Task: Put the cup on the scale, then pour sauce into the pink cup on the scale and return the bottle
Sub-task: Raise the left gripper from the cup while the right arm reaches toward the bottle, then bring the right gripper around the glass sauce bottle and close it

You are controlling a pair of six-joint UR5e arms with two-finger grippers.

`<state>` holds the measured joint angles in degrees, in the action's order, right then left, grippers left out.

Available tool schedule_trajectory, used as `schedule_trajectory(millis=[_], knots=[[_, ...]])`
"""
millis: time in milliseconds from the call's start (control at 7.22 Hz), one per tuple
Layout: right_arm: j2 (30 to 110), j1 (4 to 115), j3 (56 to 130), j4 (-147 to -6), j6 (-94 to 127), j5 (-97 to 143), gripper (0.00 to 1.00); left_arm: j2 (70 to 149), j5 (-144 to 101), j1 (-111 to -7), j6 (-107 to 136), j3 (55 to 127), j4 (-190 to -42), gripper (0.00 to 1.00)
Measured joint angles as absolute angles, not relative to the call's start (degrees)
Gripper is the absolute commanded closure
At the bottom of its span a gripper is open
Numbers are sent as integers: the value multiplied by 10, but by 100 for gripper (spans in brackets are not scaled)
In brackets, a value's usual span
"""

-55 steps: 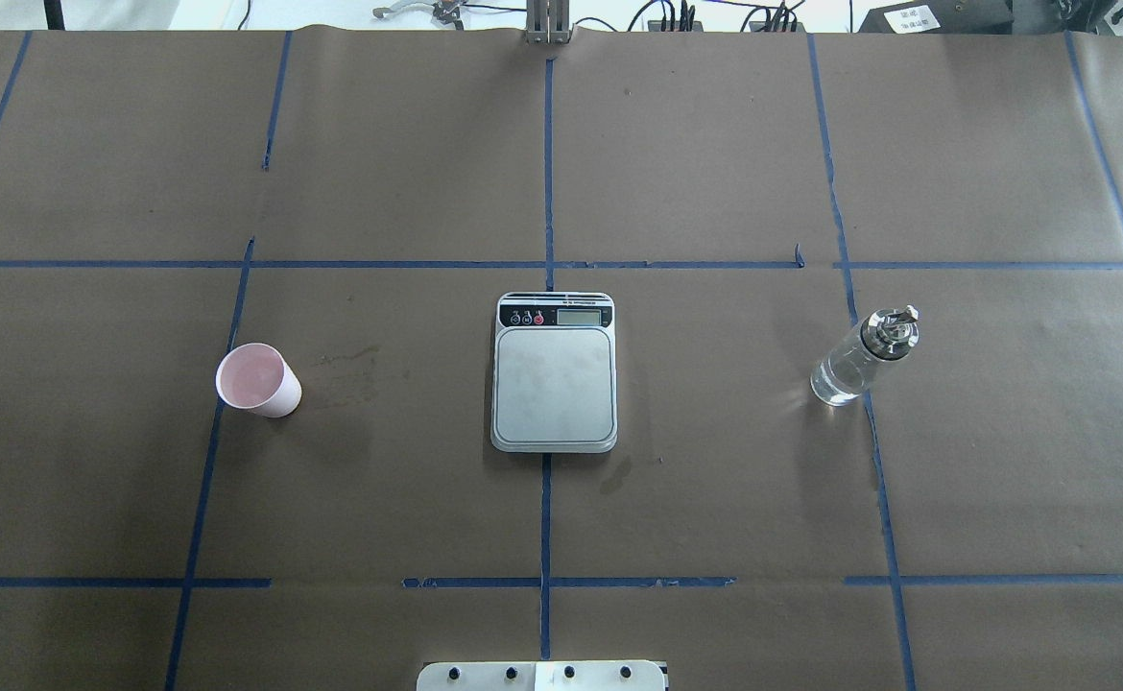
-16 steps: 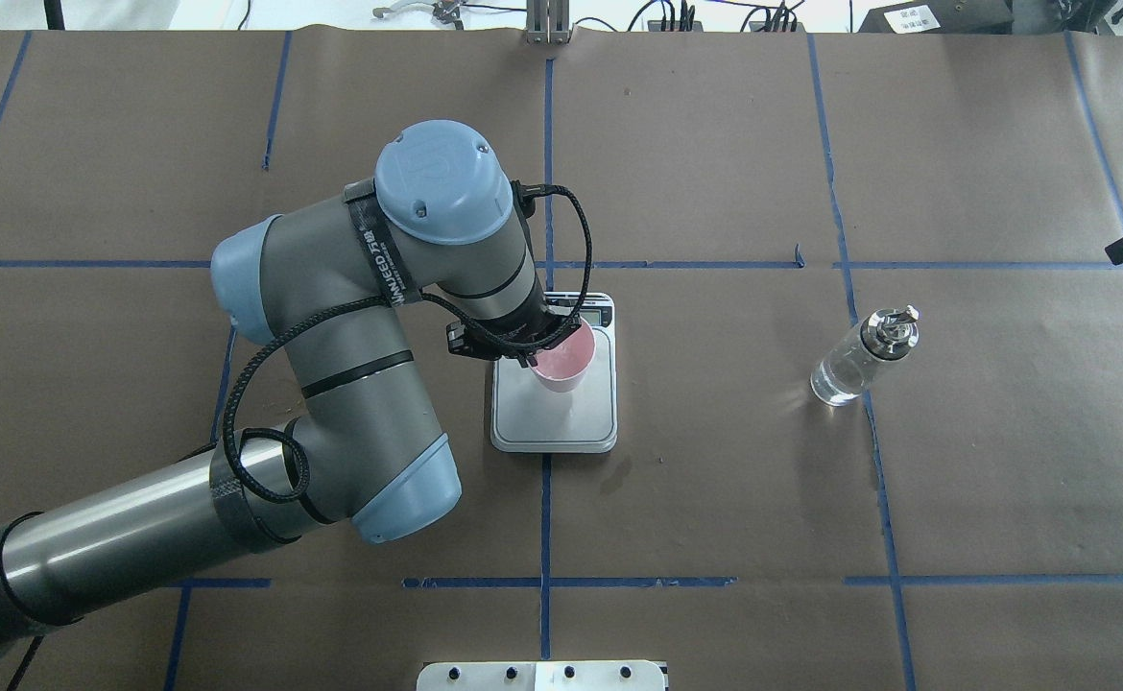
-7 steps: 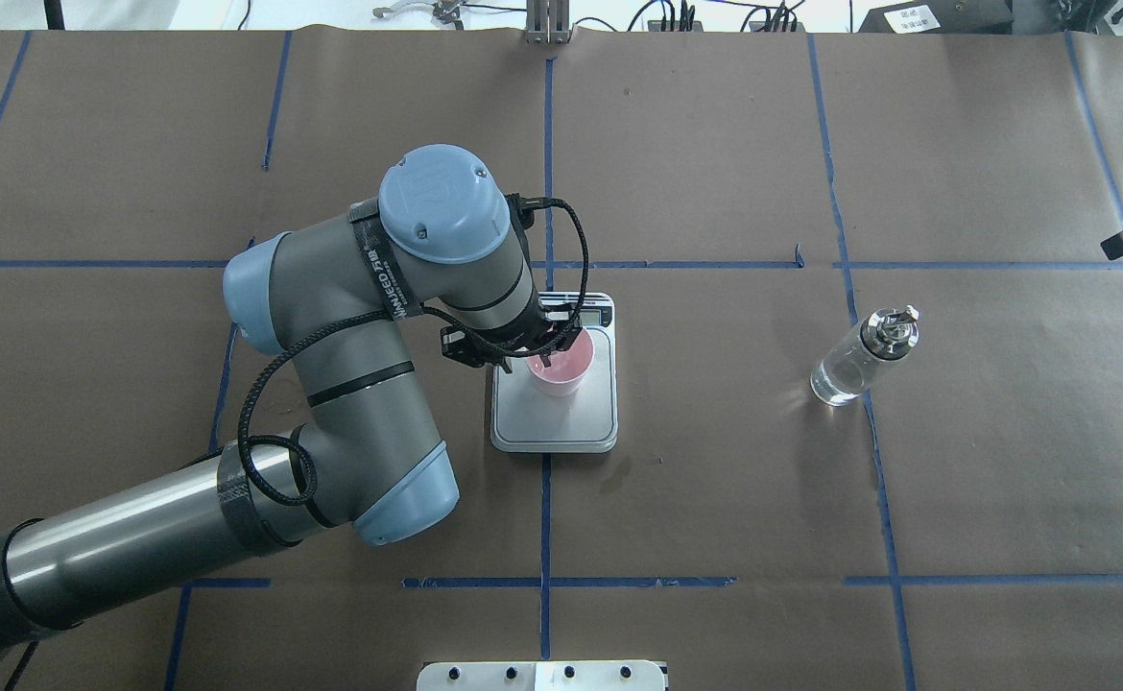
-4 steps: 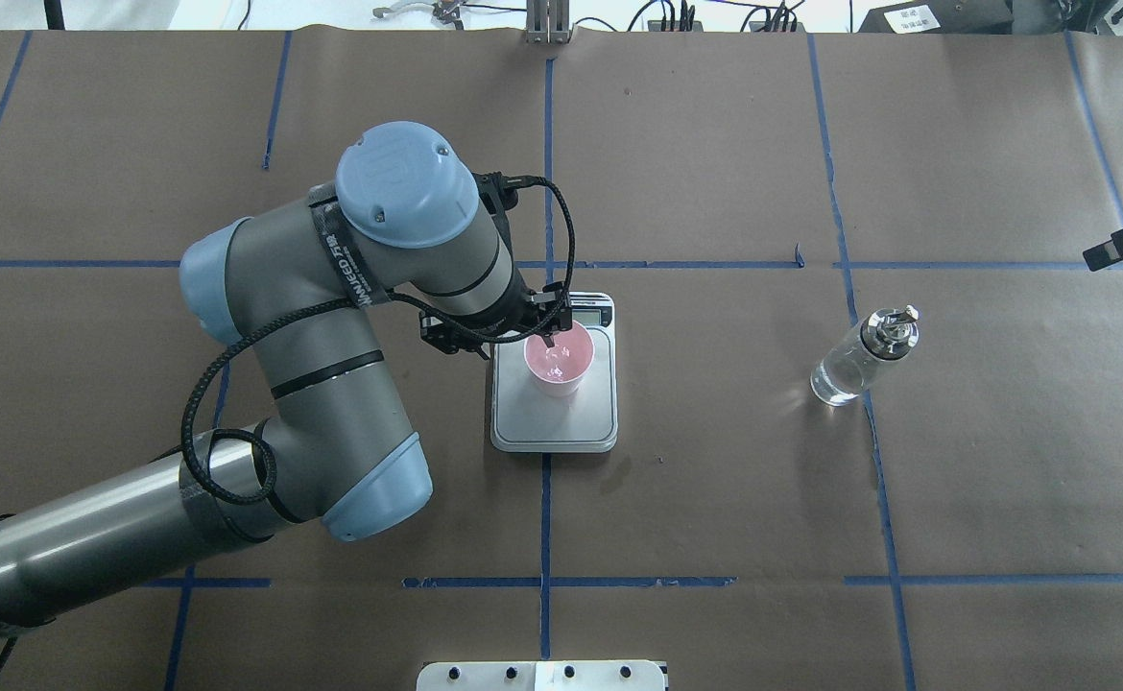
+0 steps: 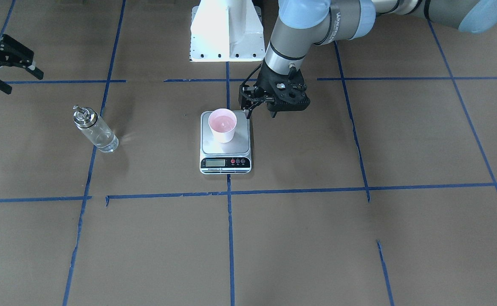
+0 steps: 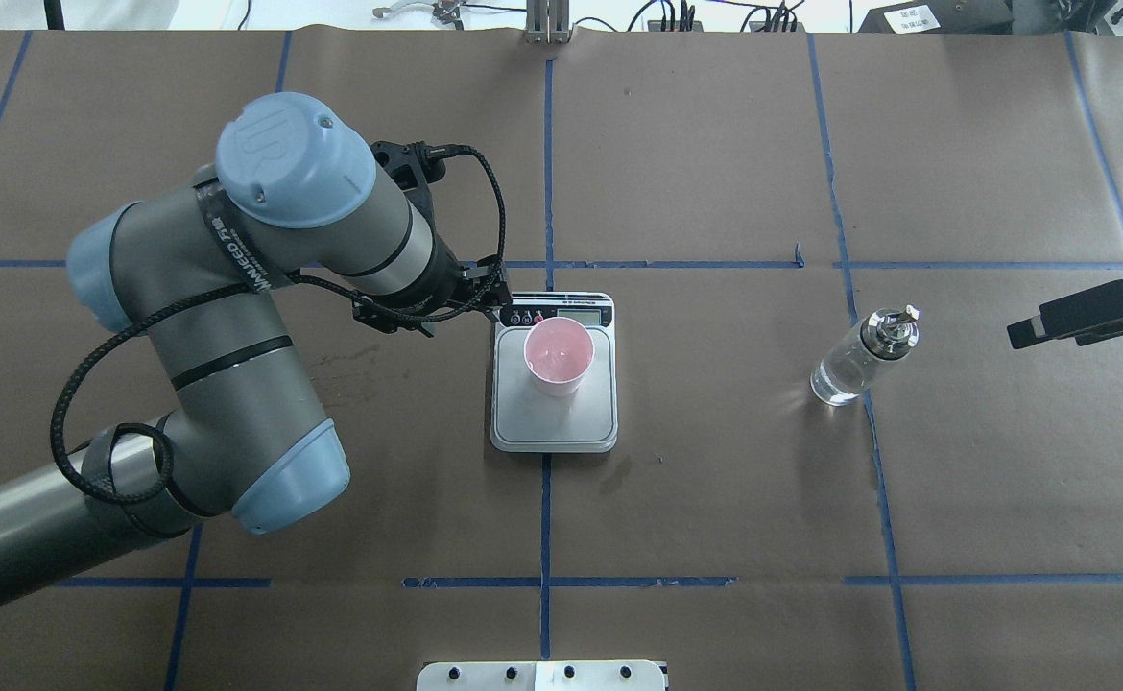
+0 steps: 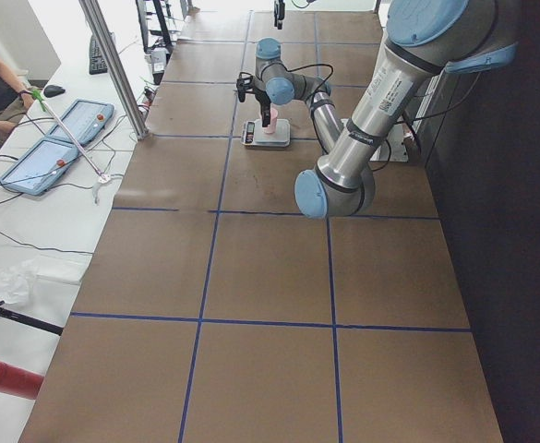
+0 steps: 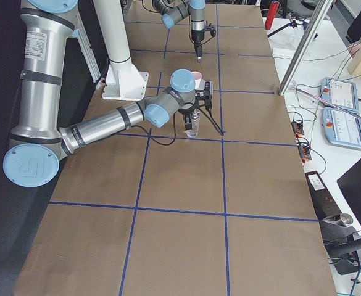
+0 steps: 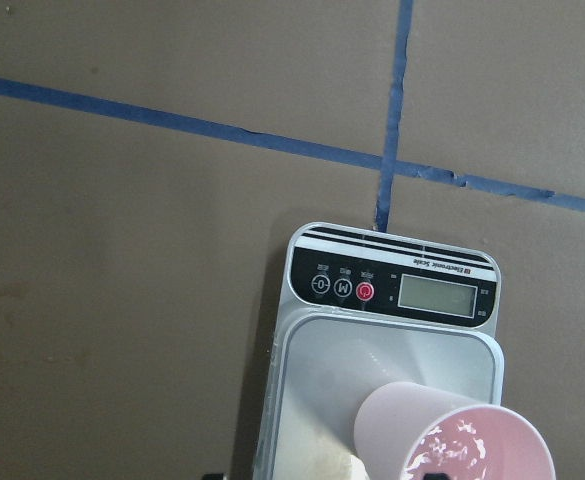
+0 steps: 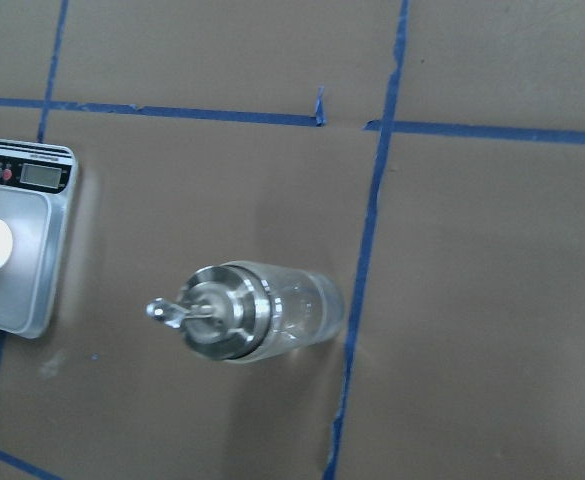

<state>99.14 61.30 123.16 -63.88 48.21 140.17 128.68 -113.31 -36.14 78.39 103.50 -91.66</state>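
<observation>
In the overhead view, the left gripper (image 5: 257, 104) stands just beside the scale (image 6: 554, 422) with jaws apart and nothing held; the pink cup (image 6: 559, 355) sits upright on the steel platform, mouth up. To the right, well apart from the scale, the glass bottle (image 6: 859, 360) stands upright on the table, long axis vertical, spout on top and pointing up. The right gripper (image 5: 23, 83), jaws apart and empty, is the nearer one, so the bottle lies between it and the scale.
</observation>
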Motion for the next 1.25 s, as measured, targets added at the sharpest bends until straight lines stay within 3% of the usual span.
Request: schedule_trajectory(millis=[416, 554, 693, 1247], knots=[[1015, 435, 1286, -613, 650, 1220, 2, 1234, -1152, -439, 684, 1059, -917, 27], [1017, 346, 1290, -612, 701, 1107, 7, 1206, -1187, -469, 634, 1064, -917, 24], [1017, 280, 1287, -613, 732, 998, 5, 1181, -1220, -493, 586, 1066, -918, 12], [1002, 192, 1218, -573, 764, 706, 0, 1156, -1236, -517, 533, 1064, -920, 11]])
